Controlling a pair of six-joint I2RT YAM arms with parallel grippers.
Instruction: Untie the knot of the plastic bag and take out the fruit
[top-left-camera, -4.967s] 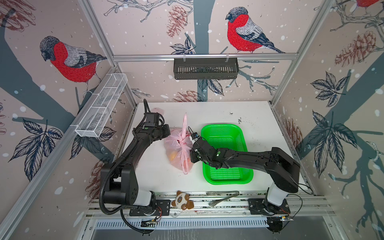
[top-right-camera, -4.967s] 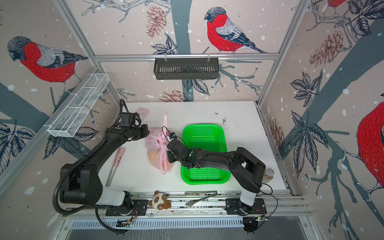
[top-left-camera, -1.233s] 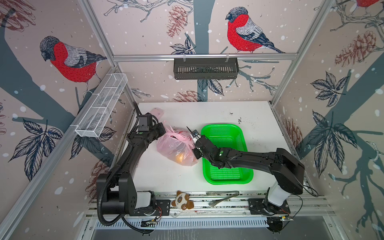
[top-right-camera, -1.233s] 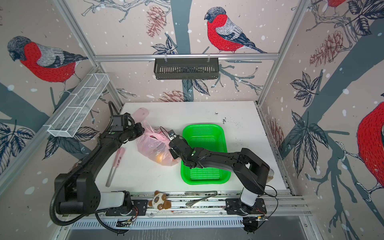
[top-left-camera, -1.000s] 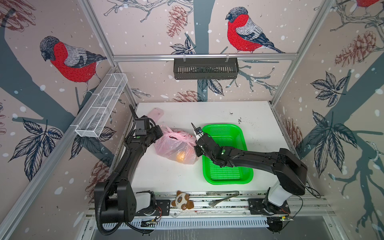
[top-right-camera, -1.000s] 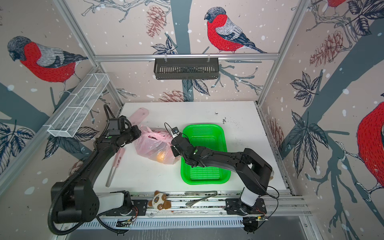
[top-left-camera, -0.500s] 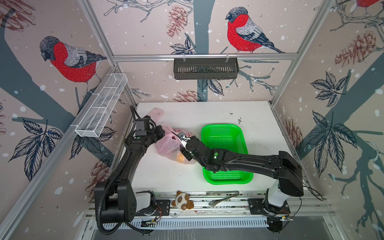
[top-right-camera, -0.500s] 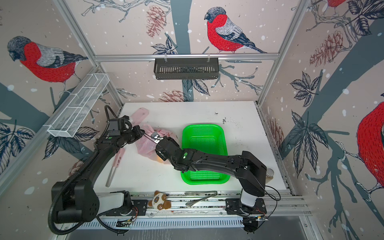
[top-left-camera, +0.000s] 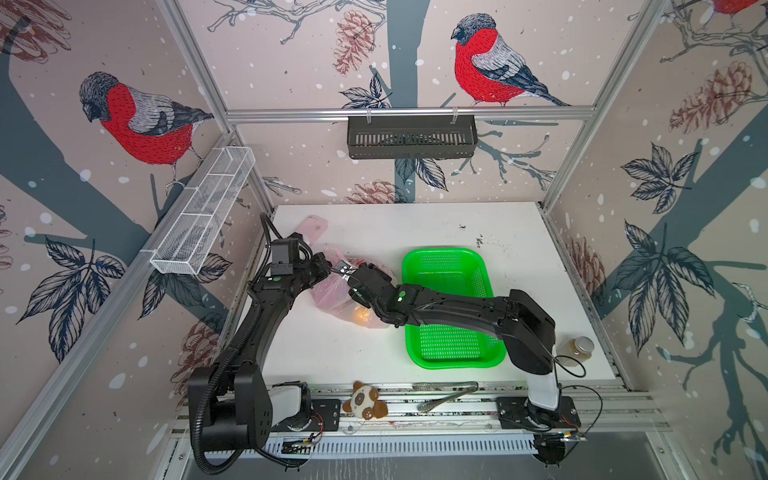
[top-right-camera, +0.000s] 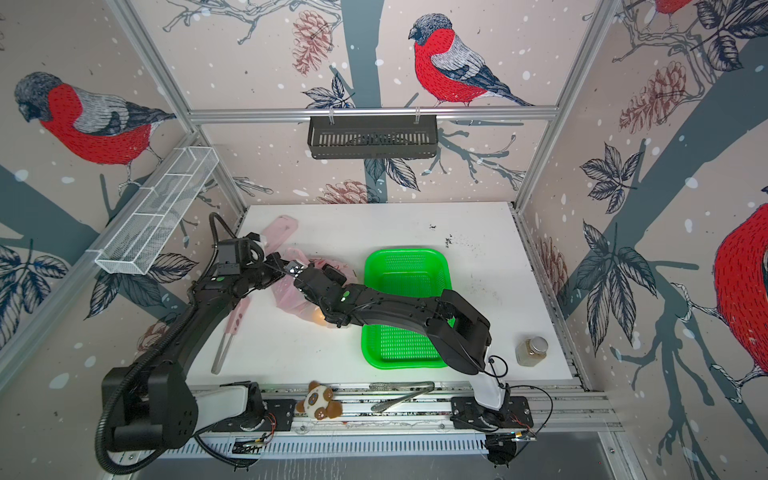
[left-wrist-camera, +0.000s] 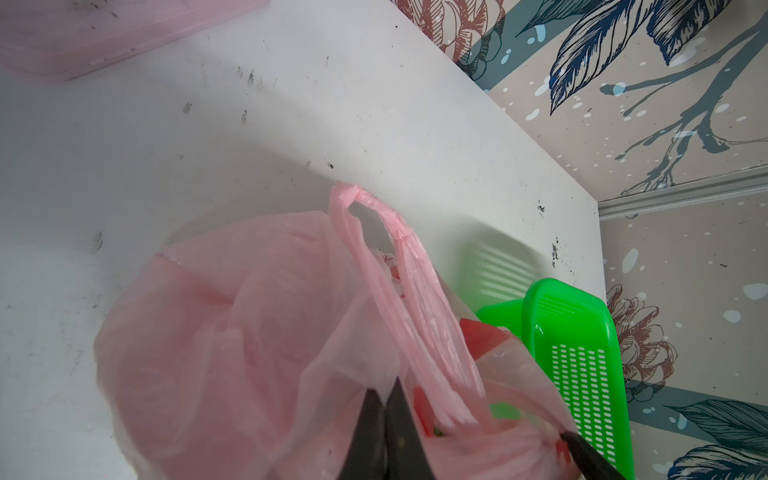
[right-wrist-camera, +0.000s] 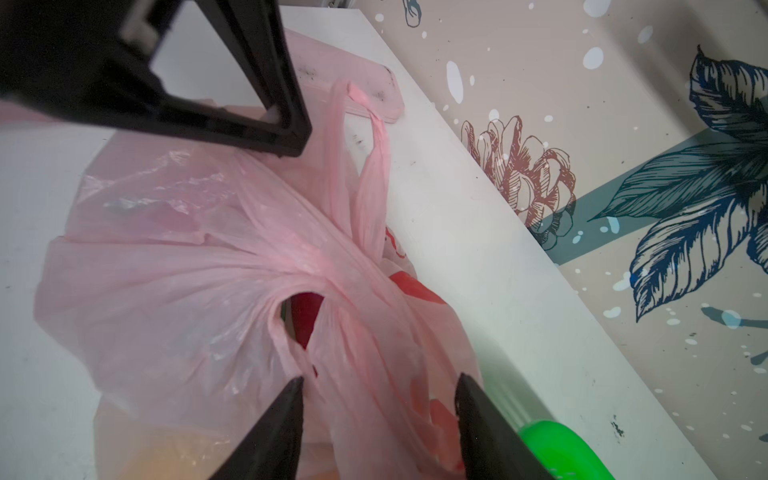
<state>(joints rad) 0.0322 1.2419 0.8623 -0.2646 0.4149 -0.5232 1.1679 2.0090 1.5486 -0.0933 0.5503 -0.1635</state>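
Looking back one second, I saw that the right gripper (right-wrist-camera: 379, 378) had left its spot by the green basket (top-left-camera: 441, 252). It had slid over the plastic bag (top-left-camera: 328, 293) toward the left gripper (left-wrist-camera: 385, 394). Its jaws had been shut then. Now they stood apart with the bag's thin skin between them, and they squeezed nothing.

The bag had sunk too. Five seconds before, it stood tall with its handles pulled up. Now it lay low and spread out on the white table (top-left-camera: 415, 224), just left of the basket.

The left gripper had not let go, and its jaws were pressed tight on a fold of the bag.

The handles bunched at the knot (right-wrist-camera: 301, 270). A small gap beside it showed the fruit (right-wrist-camera: 305, 316), red, inside the bag.

The left arm reached in from the near left, bent at the elbow. The right arm lay long and low across the basket, with its wrist over the bag.
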